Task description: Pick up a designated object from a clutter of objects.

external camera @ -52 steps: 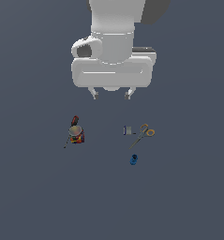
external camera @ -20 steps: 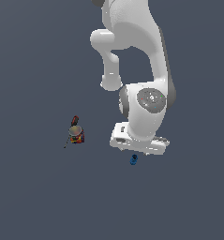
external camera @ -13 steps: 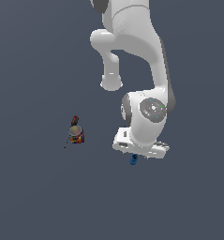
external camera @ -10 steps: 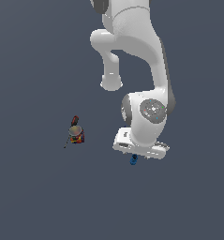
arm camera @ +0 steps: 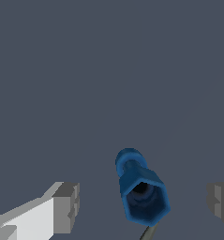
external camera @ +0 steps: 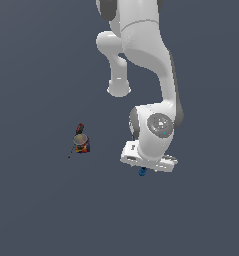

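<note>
Blue piece waiting between the fingers

The little blue spool piece (arm camera: pixel 140 192) lies on the floor (arm camera: pixel 108 70), right under the gripper (arm camera: pixel 144 201). Its grey fingers (arm camera: pixel 66 206) are spread wide, one on each side, not touching it, likely so they can squeeze it next. The red can (external camera: pixel 81 144) stands well apart. No boxes or bowls show.

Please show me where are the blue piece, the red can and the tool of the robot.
blue piece (arm camera: pixel 140 192): wrist view, on its wide hexagonal end.
red can (external camera: pixel 81 144): exterior view, on its side wall.
tool (arm camera: pixel 142 204): wrist view, midway between the two grey fingertips.
</note>
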